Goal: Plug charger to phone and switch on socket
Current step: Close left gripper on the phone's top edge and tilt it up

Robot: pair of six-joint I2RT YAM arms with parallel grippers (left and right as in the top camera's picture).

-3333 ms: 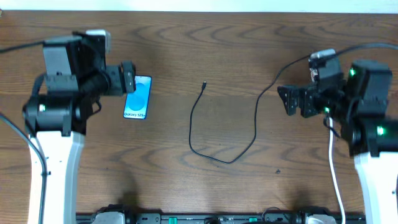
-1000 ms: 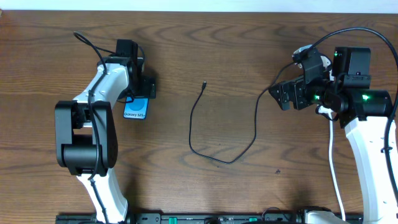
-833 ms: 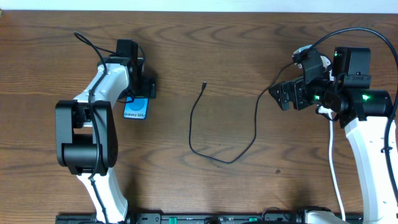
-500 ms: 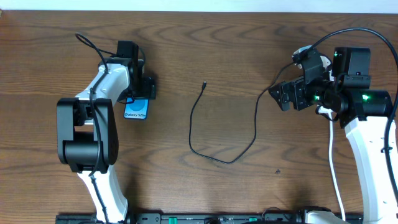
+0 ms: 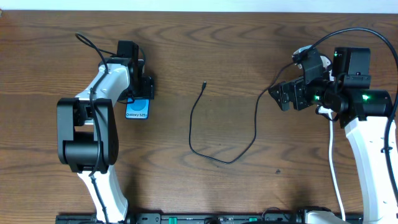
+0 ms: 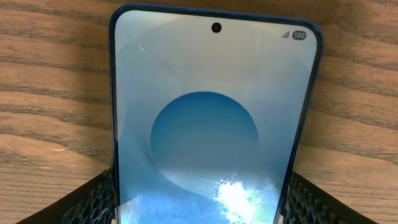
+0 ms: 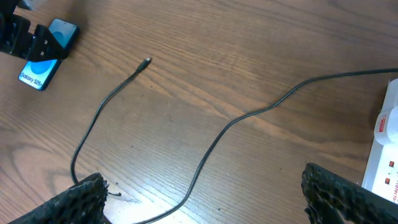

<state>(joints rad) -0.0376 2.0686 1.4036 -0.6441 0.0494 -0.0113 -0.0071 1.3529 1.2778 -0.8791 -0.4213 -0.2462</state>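
Brown wood-grain worktop [image 5: 249, 50]: the phone [image 5: 137, 111] at far left has nudged right and squared up as the left claw [image 5: 140, 95] narrows around its long edges. Whether it pinches yet I cannot tell. Right claw [image 5: 285, 96] hangs wide apart. Charger [image 5: 190, 127] lies mid-worktop, still unplugged.

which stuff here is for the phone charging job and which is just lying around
For the job: phone, charger, socket.
Just there: the socket's white cord, table.
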